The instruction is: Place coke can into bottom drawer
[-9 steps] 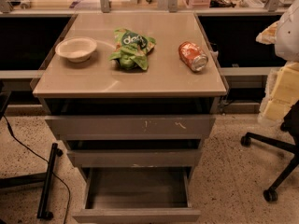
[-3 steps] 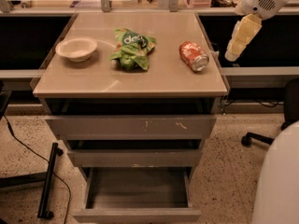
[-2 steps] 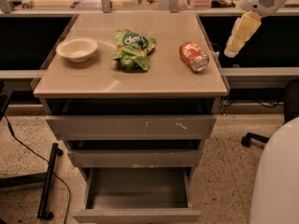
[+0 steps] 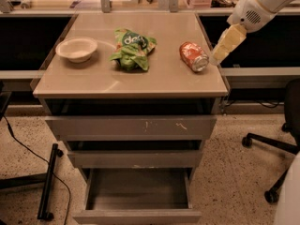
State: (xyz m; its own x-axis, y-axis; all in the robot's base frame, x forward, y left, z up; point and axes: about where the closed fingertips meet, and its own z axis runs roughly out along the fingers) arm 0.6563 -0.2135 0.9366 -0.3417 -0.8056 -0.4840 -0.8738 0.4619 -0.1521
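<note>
Speckled floor (image 4: 234, 172), dim workroom. A black cable (image 4: 18, 144) trails along the left and an office chair base (image 4: 269, 146) stands at the right. Behind the cabinet runs a long counter; the clutter on it is too small to name.

Tan surface (image 4: 159, 81) tops a grey three-drawer cabinet. On it, left to right: pale bowl (image 4: 76, 48), crumpled green snack bag (image 4: 133, 48), coke can (image 4: 193, 56). The can lies on its side near the right edge, silver top facing front-right, apart from the bag. That leaves room around it on the arm's side, which would suit an approach from the right.

End effector (image 4: 219, 54) hangs just beside the can, past the surface's right edge, angled down-left toward it from a white wrist (image 4: 253, 11). No contact with the can that I can see. Apart or together, its fingers: cannot tell.

Bottom drawer (image 4: 137, 193) is pulled out well past the two above it, with nothing visible inside. Presumably it is open so the can can be lowered in from above. The top drawer front (image 4: 131, 125) is scuffed.

Judgement: reach phase, grasp not yet made.
</note>
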